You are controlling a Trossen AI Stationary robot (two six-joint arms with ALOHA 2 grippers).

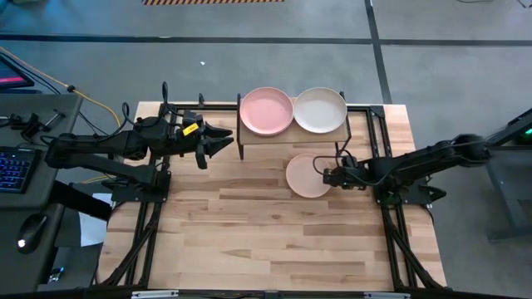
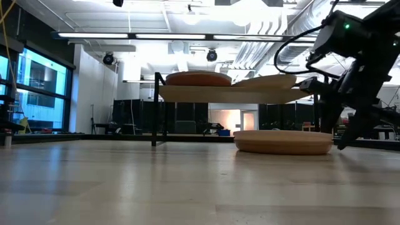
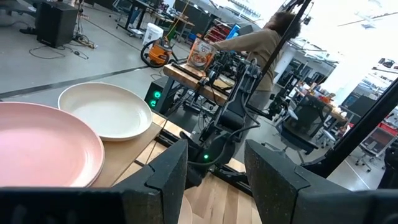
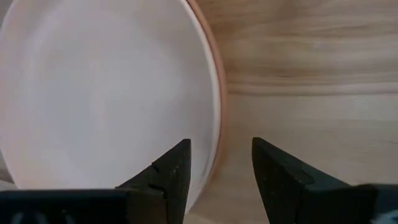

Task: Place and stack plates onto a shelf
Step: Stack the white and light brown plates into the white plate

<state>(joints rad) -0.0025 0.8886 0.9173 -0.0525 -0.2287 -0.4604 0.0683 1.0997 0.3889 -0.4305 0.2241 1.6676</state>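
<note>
A pink plate and a cream plate are lying flat, side by side, on the small wooden shelf. A peach plate is sitting on the worktop just in front.

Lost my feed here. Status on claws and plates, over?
Right claw open at the peach plate's rim on the table. Left claw open, beside the shelf. Pink plate and cream plate on the shelf. No obstruction seen.

On the shelf, two plates side by side, one plate left of the other plate; before the shelf, on the table, a third plate.
</note>
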